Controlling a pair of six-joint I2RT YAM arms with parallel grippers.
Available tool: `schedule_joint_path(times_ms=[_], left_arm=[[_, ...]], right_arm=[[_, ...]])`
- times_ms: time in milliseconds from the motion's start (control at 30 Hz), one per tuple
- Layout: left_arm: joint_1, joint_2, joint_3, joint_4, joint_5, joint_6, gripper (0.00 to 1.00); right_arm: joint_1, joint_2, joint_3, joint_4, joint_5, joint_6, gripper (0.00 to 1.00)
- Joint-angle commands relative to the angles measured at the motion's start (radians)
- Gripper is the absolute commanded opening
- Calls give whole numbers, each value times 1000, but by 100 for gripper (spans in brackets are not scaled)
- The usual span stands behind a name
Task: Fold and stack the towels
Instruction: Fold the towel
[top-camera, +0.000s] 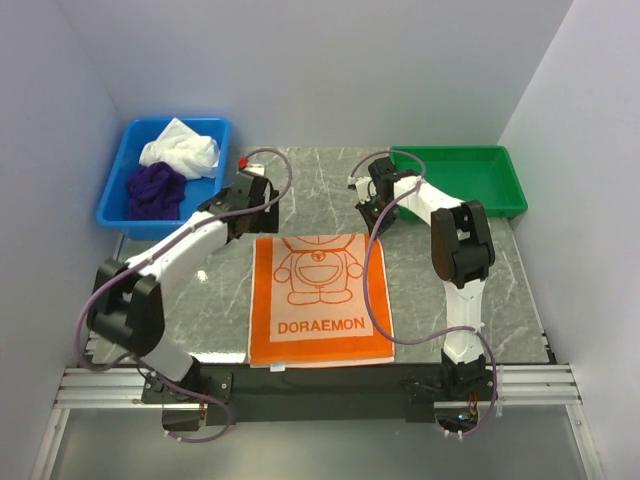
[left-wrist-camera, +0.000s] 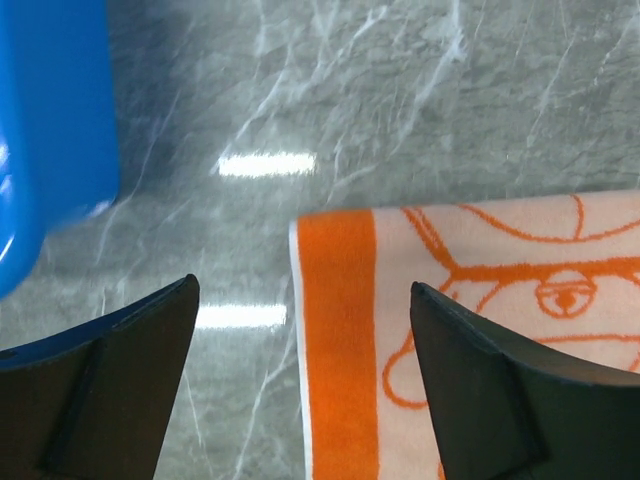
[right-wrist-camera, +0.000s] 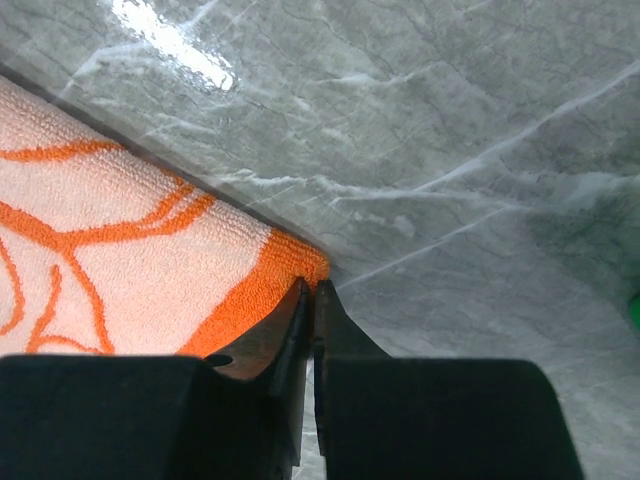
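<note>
Top external view: an orange Doraemon towel (top-camera: 320, 300) lies spread flat on the grey marble table (top-camera: 320, 190), between the two arms. Its cartoon figure faces up and the word DORAEMON runs along the near end.

The other two towels sit crumpled in a blue bin (top-camera: 125, 220) at the far left of the table. The white towel (top-camera: 180, 148) is at the back of the bin and the dark purple towel (top-camera: 155, 190) is in front of it. An open green tray (top-camera: 470, 175) stands at the far right.

The left gripper (top-camera: 255, 222) hangs over the spread towel's far left corner. The left wrist view shows its claw (left-wrist-camera: 302, 285) released. The fingers stand wide apart, the orange border (left-wrist-camera: 340, 330) runs between them, and the blue bin (left-wrist-camera: 50, 120) is off to one side.

The right gripper (top-camera: 375, 222) is down at the far right corner. In the right wrist view its claw (right-wrist-camera: 312, 288) is clenched, with only a hairline gap between the fingers. The tips meet the very corner of the orange cloth (right-wrist-camera: 120, 260) and appear to be nipping it, though the fingers hide how much cloth is caught.
</note>
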Motion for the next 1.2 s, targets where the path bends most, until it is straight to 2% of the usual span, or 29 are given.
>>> schedule_joint_path(times_ms=[0, 167, 267, 367, 700, 900, 1167], left_arm=[[19, 93, 94, -4, 55, 79, 91], [74, 219, 158, -12, 150, 137, 82], [88, 290, 223, -42, 192, 160, 69], [88, 341, 263, -59, 210, 169, 65], [88, 388, 254, -43, 282, 162, 68], [88, 436, 252, -59, 169, 136, 65], [88, 488, 258, -76, 95, 106, 62]], right_arm=[[-2, -31, -31, 20, 91, -30, 2], [4, -77, -100, 108, 132, -38, 1], [3, -83, -118, 122, 173, -49, 0], [3, -82, -118, 122, 198, -53, 0], [9, -79, -120, 138, 190, -44, 0], [9, -80, -130, 148, 195, -44, 0], [12, -79, -127, 152, 207, -37, 0]])
